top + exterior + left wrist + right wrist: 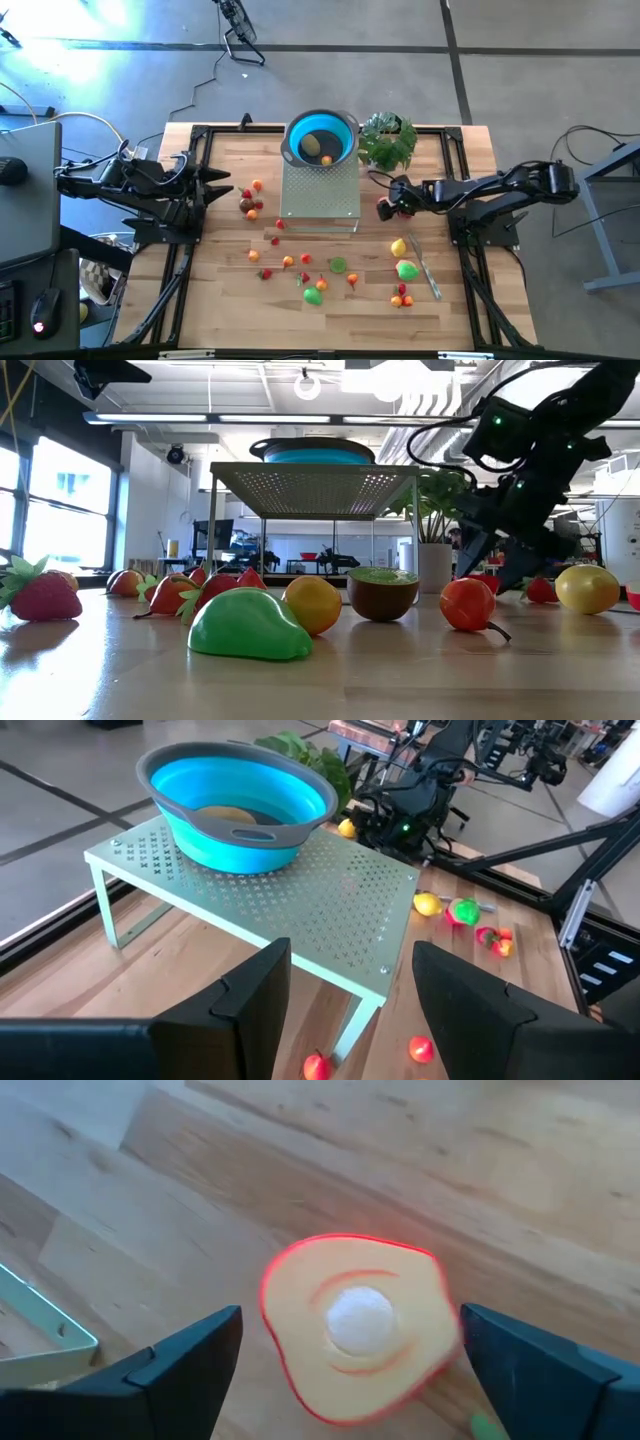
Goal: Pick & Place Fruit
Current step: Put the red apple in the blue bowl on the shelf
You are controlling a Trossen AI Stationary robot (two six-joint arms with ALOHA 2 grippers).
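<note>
While its two fingers stand wide apart, the right gripper [345, 1355] hangs low over the wooden table [220, 300], just right of the metal rack [320, 190], with a red-skinned fruit half [355, 1325] lying cut face up on the boards between the fingertips. Nothing is clasped; the pale flesh and whitish core of that piece show plainly in the right wrist view. In the high view the same piece [384, 209] is a small red spot at the gripper's tip, near the rack's right edge.

Just behind that arm stands the leafy plant [390, 140], and beside the plant the blue bowl [320, 138] sits on the back of the rack, holding two small fruits [318, 150].

The other fruits are scattered across the table: a cluster [250, 200] left of the rack, a loose row [305, 275] in front of it, and a yellow one [399, 247] and a green one [407, 269] toward the right, beside the silver knife [425, 268].

The left gripper [225, 190] waits at the table's left side, raised and pointed at the rack, its fingers parted and empty.
</note>
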